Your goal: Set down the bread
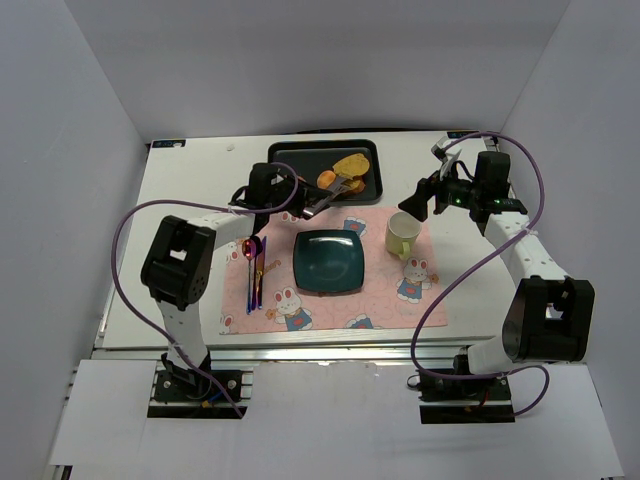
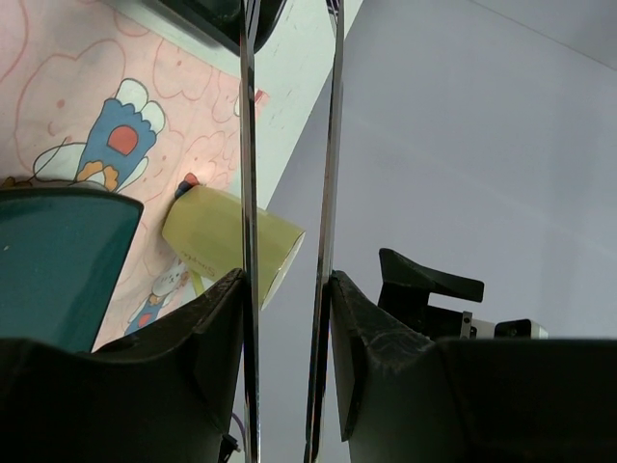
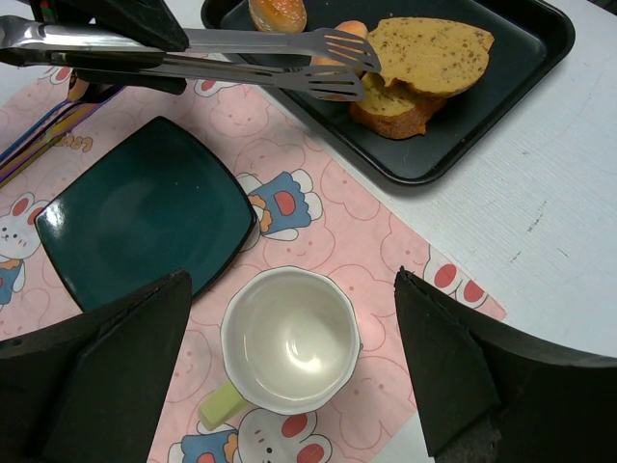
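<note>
Leftmost on the pink bunny placemat (image 1: 390, 305) lies purple cutlery (image 1: 255, 270). Beside it, the left claw (image 2: 286, 289) is clamped on metal tongs (image 3: 193, 53), whose tips reach the left edge of two bread slices (image 3: 429, 53) stacked in the black tray (image 1: 290, 152) at the far side of the white surface (image 1: 190, 190). Mid-mat sits an empty teal square plate (image 1: 328, 262), then a yellow-green mug (image 1: 402, 235). Above the mug hovers the right claw (image 3: 292, 285), fingers wide apart.
</note>
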Available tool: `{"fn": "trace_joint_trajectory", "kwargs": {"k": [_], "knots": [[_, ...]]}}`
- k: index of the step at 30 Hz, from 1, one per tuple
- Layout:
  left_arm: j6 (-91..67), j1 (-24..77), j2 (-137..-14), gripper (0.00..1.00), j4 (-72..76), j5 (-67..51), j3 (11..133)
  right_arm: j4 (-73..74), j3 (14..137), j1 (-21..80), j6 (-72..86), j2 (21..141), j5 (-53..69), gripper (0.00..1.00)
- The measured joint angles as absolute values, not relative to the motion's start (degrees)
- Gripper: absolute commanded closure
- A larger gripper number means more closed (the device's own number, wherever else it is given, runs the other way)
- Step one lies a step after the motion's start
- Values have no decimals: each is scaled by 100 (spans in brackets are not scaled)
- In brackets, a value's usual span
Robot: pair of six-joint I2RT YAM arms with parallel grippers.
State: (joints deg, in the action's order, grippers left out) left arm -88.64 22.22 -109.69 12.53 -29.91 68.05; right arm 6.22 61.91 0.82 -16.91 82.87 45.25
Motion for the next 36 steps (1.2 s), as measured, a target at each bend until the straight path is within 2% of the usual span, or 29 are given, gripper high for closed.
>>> {"fn": "trace_joint_trajectory", "kwargs": {"k": [19, 25, 33, 36], "knots": [[-8952, 2222, -11421, 53, 1420, -3000, 7218, 622, 6191, 82, -1686, 8287, 4525, 11], [-9008, 2222, -11609, 65, 1487, -2991, 7389, 596, 6191, 82, -1667, 8287, 4525, 11], [-9026, 2217, -11695, 89, 1612, -2989, 7400, 596, 6191, -80, -1669, 8285, 4543, 11], [-8934, 2213, -11677, 94, 1669, -3039, 7408, 598, 6191, -97, -1671, 8285, 4545, 11]]}}
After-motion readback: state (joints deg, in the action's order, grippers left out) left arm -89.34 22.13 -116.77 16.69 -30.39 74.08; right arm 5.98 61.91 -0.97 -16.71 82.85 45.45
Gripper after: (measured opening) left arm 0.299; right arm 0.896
